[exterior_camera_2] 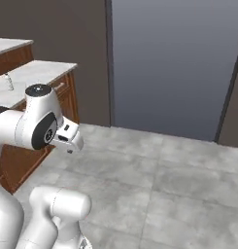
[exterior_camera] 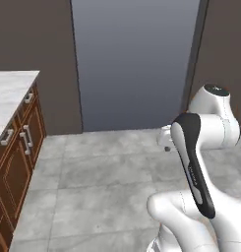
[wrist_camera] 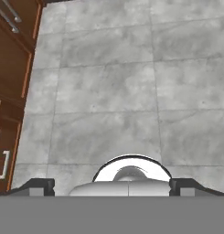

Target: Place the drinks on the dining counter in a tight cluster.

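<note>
A tiny clear bottle [exterior_camera_2: 8, 81], one of the drinks, stands on the marble top of the drawer cabinets [exterior_camera_2: 38, 73] at the far left. Behind it a corner of a higher marble slab over a plain brown panel [exterior_camera_2: 11, 46] looks like the dining counter. My gripper [wrist_camera: 112, 186] hangs over the bare floor, well away from the bottle. It is open, with its dark fingertips [wrist_camera: 38, 186] spread wide and nothing between them. The hand [exterior_camera: 165, 139] also shows at the end of the folded arm [exterior_camera_2: 68, 138].
Brown drawer cabinets with silver handles [exterior_camera: 16, 147] run along the left, under a marble top. A tall grey panel [exterior_camera: 134, 64] fills the dark back wall. Grey tiled floor [exterior_camera: 107, 182] spreads between the cabinets and the wall.
</note>
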